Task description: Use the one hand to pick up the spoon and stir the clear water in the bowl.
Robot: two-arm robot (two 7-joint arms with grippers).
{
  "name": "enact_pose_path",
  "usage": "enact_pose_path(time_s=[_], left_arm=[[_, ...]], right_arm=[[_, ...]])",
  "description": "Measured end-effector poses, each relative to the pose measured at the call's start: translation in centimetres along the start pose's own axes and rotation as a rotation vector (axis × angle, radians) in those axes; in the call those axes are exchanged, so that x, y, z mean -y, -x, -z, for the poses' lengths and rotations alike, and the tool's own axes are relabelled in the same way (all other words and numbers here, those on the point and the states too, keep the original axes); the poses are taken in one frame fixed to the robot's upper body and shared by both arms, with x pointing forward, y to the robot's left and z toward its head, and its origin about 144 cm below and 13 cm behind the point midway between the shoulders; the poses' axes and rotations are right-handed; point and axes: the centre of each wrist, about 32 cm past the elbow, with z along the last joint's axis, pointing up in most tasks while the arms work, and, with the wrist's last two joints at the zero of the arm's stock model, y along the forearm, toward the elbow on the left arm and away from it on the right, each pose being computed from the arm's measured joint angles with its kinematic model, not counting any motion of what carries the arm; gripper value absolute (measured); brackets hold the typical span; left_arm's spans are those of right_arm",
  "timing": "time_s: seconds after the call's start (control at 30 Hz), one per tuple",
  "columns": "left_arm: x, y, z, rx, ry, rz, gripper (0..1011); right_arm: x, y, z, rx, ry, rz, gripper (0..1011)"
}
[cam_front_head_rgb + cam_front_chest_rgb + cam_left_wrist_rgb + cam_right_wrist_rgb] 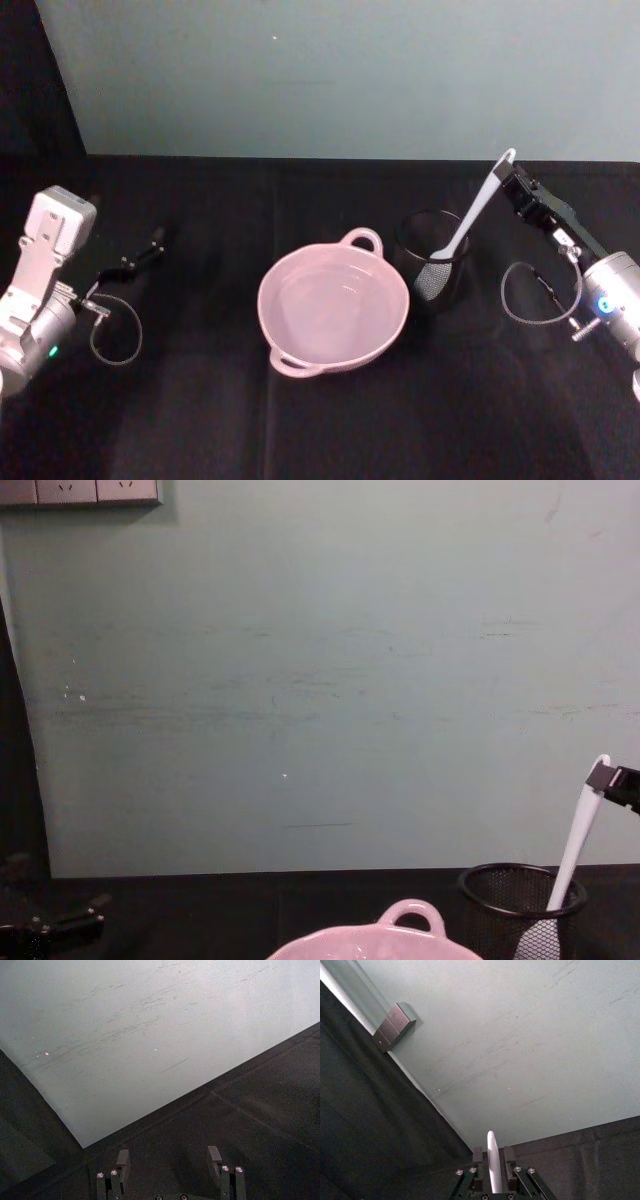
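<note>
Head view: the glossy pale pink bowl (pixel 333 309), round with a loop handle on its far rim and a second at its near rim, sat at the centre of the matte black table (pixel 200 420). Just to its right stood the black wire-mesh cup (pixel 432 262), with the white plastic spoon (pixel 470 223) leaning in it, paddle head down. The right gripper (pixel 513 182) was opening around the handle near its top end. The left gripper (pixel 150 248) rested far left, well apart.

Left wrist view: the left gripper (pixel 169 1156) held its jaws wide, with nothing between them.

Right wrist view: the spoon's smooth rounded handle (pixel 493 1160) rose between the slightly opened fingers (pixel 478 1156).

Chest view: the spoon (pixel 575 852) slanted up from the mesh cup (pixel 505 905); the bowl's rim (pixel 400 935) lay beside it.
</note>
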Motion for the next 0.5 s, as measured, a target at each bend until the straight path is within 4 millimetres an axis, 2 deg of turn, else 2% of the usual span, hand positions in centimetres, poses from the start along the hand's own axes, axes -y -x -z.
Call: enact_pose_path(time_s=[0.13, 0.17, 0.23, 0.27, 0.3, 0.5], left_arm=[[0.0, 0.0, 0.0, 0.0, 0.0, 0.0, 1011], [0.0, 0.0, 0.0, 0.0, 0.0, 0.0, 1011], [0.0, 0.0, 0.0, 0.0, 0.0, 0.0, 1011], [0.0, 0.0, 0.0, 0.0, 0.0, 0.0, 1011], [0.0, 0.0, 0.0, 0.0, 0.0, 0.0, 1011], [0.0, 0.0, 0.0, 0.0, 0.0, 0.0, 1011]], right_arm=[[0.1, 0.0, 0.0, -0.001, -0.004, 0.0, 374], [0.3, 0.1, -0.1, 0.0, -0.007, 0.003, 374], [0.5, 0.1, -0.2, 0.001, -0.008, 0.005, 431], [0.7, 0.2, -0.3, 0.002, -0.009, 0.008, 490], [0.7, 0.2, -0.3, 0.002, -0.009, 0.008, 490], [2.5, 0.6, -0.8, 0.014, -0.001, 0.025, 693]])
